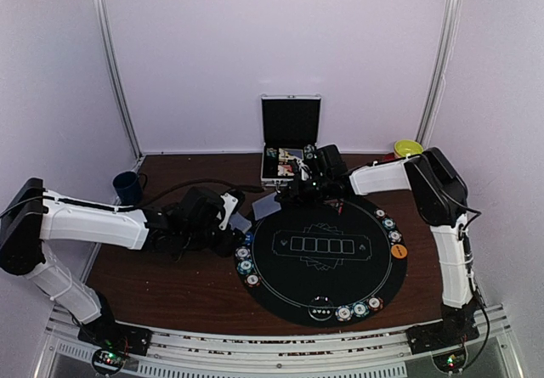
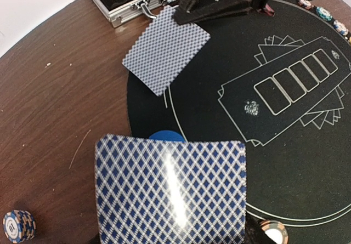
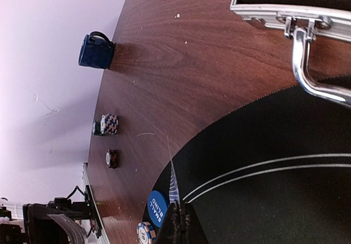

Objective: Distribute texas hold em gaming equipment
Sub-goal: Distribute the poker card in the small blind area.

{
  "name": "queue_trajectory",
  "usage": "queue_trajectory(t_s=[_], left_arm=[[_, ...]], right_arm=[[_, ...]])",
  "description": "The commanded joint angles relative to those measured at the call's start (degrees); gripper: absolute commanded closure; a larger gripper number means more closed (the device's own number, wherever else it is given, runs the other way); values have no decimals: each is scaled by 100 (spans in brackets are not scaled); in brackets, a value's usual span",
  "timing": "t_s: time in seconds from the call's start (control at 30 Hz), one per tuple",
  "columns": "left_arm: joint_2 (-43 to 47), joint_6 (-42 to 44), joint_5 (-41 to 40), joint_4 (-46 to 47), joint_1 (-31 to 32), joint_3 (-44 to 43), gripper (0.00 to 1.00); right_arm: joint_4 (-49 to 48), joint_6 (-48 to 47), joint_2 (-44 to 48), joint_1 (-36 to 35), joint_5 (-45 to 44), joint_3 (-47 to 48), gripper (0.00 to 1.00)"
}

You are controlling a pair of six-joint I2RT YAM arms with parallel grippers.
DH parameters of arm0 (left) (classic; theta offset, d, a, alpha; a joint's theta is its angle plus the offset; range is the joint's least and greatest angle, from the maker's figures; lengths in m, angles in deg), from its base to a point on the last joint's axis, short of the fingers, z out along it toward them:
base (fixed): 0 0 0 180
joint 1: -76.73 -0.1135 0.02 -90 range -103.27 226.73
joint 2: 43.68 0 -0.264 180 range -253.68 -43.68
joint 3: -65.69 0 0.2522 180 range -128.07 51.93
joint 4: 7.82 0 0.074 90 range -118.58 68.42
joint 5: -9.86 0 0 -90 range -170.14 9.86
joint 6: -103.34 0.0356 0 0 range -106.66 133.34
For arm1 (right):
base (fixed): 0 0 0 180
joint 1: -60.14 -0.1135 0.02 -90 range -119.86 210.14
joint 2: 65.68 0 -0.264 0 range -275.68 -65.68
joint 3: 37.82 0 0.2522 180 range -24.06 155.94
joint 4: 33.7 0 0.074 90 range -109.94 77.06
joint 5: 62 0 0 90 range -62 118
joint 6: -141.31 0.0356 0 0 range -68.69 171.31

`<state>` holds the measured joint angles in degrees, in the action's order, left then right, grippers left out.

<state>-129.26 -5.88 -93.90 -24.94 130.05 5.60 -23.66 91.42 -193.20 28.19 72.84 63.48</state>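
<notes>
Plainly, left gripper (image 1: 228, 217) clamps blue-diamond-backed cards (image 2: 171, 192) — right gripper (image 2: 181, 15) pinches one grey-blue card (image 2: 164, 49).

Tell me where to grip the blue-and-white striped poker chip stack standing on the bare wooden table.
Probably across its striped sides, coming straight down: the blue-and-white striped poker chip stack stands as a short upright cylinder, so only its sides offer opposing faces.

left arm (image 1: 89, 218): white shell, black joints | right arm (image 1: 450, 255): same | cables: black | bases (image 1: 109, 342): black, green lights
</notes>
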Motion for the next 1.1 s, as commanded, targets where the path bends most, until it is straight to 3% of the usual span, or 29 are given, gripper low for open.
queue_trajectory(t_s=[0.0, 0.57, 0.77, 1.07], left_arm=[[105, -34, -74, 186, 19, 114, 46], [5, 200, 719, 447, 12, 182, 46], [52, 213, 759, 487, 12, 220, 46], [67, 208, 761, 503, 4, 246, 46]], right_arm=[[51, 50, -364, -128, -282, 481, 100], [65, -200, -367, -231, -382, 6, 100], [24, -219, -244, -233, -359, -221, 94], [1, -196, -38, -294, -295, -531, 70]])
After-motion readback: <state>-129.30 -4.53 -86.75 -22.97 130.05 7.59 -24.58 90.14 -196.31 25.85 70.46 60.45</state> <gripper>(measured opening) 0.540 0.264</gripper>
